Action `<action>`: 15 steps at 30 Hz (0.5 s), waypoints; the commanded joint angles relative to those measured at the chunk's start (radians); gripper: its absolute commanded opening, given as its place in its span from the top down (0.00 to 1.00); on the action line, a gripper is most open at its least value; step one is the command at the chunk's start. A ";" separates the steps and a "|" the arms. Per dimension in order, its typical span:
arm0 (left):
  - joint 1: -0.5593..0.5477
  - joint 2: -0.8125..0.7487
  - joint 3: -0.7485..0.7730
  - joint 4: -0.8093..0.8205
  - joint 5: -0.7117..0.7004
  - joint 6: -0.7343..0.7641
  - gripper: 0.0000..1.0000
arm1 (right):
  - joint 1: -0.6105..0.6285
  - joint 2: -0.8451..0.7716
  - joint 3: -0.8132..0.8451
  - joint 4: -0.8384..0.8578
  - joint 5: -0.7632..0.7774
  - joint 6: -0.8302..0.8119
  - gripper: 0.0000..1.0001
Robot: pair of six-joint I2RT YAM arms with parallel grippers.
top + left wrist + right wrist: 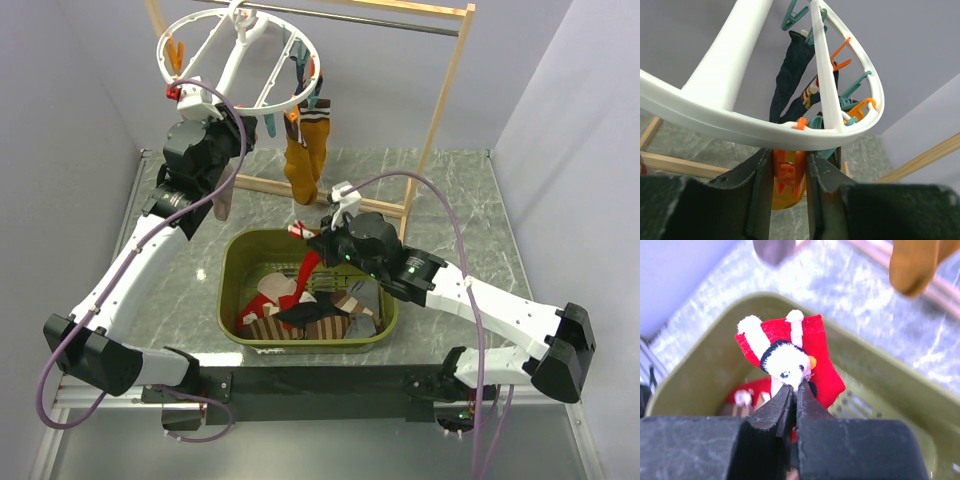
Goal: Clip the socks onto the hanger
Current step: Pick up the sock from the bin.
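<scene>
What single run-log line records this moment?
left pincer: shut on orange clip of hanger | right pincer: shut on red sock over basket

Grey-green marbled table point(470, 200). An olive basket point(229, 275) sits on it, just toward 6 o'clock of centre. A wooden rack point(262, 187) stands on its foot rail at 12 o'clock. A black rail point(320, 381) runs along the 6 o'clock edge

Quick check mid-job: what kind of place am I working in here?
Likely a walled lab test cell set up as a mock laundry station: plain walls close around a marble-patterned tabletop, a white ring hanger hangs on a wooden garment rack, and an olive basket holds socks.
</scene>
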 commanded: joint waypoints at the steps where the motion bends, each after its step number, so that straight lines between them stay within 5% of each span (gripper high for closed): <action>1: 0.001 -0.023 0.057 0.001 0.010 -0.094 0.87 | 0.001 0.018 0.088 0.185 0.062 -0.028 1.00; 4: 0.001 0.000 0.126 -0.099 -0.016 -0.201 0.95 | 0.004 0.079 0.142 0.253 0.102 -0.070 1.00; 15: -0.014 0.020 0.234 -0.206 -0.013 -0.317 0.93 | 0.037 0.240 0.277 0.457 0.347 -0.219 1.00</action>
